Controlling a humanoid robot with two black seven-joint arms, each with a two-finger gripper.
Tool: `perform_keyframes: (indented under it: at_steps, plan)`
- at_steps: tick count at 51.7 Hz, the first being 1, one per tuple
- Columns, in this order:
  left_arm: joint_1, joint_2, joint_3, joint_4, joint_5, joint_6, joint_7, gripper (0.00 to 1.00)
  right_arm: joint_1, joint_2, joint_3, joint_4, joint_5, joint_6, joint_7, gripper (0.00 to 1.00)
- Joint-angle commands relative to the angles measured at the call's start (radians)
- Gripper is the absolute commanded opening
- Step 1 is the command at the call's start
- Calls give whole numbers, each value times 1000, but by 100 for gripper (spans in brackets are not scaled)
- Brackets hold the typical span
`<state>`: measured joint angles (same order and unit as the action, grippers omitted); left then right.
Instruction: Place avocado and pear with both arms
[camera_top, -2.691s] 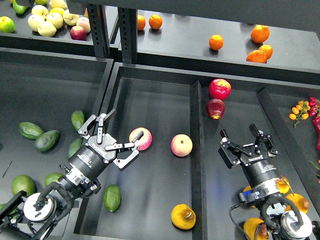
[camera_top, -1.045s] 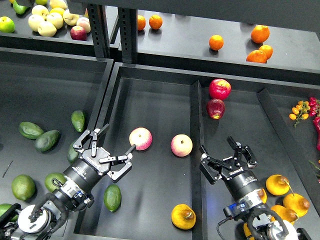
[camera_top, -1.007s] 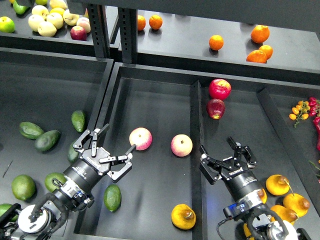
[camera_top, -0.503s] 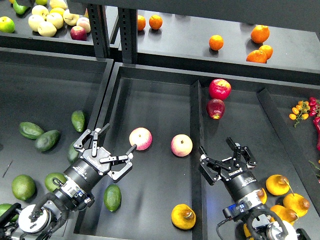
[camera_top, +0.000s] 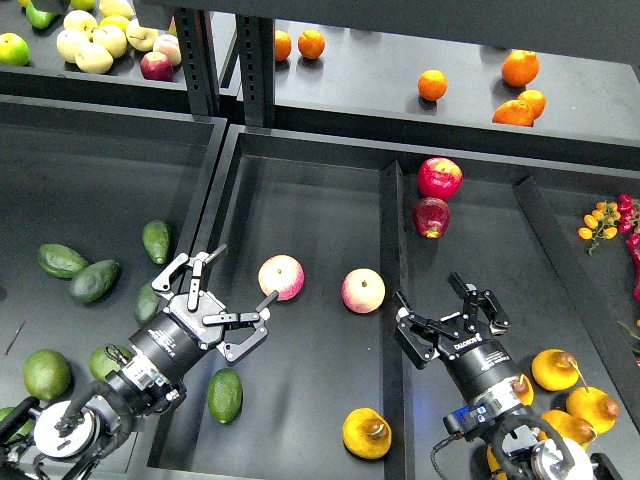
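1. Left end effector (camera_top: 222, 297): spread wide, nothing between the fingers, hovering over the left side of the middle tray (camera_top: 310, 215), one fingertip just beside a pink-yellow apple (camera_top: 281, 277).
2. Right end effector (camera_top: 447, 318): likewise spread wide and empty, over the near part of the right tray (camera_top: 545, 235), just right of the divider wall.
3. Avocado (camera_top: 225, 395): mid-green, egg-shaped, lying on the floor of the middle tray, near the front left corner, below the left end effector and apart from it.
4. Pear (camera_top: 366, 433): lumpy yellow-orange with a brown spot, resting at the front of the middle tray, close to the divider, left of and below the right end effector, not touched.
5. Second pink-yellow apple (camera_top: 363, 291): further right in the same tray, between the two end effectors.
6. Two red apples (camera_top: 436, 195): at the far end of the right tray, one just beside the other.
7. Darker avocados (camera_top: 92, 272): scattered in the left tray, beside the left arm.
8. Yellow-orange fruits (camera_top: 570, 385): clustered by the right arm's base.
9. Oranges (camera_top: 518, 85): on the shelf behind.
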<state>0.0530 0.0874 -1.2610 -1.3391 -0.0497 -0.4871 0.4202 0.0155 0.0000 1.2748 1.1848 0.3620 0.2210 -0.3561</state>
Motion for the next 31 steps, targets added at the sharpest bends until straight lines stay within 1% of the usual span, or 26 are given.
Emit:
perform_keyframes:
  at_steps: [1,5,11,18,23,24,28,31]
  plan:
    - [-27,67,22,-2,71,-2,69,99,26,0,1,1,0,-5,-1,100]
    - [-64,120,43,-3,128,-2,69,99,46,0,8,7,1,-34,0,100]
    - [-124,204,117,-12,162,-2,69,99,76,0,21,7,5,-92,0,100]
    - [-254,333,264,-23,169,-2,69,99,115,0,46,7,5,-118,2,100]
    - [-389,428,400,-23,169,-2,69,99,149,0,55,3,5,-146,2,100]
    - [-489,487,496,-22,168,-2,69,99,170,0,75,-1,3,-169,3,100]
    - [-613,548,621,-20,169,-2,69,99,196,0,97,-8,3,-201,3,100]
    - [-731,580,731,-18,174,-2,69,99,215,0,106,-14,3,-224,3,100]
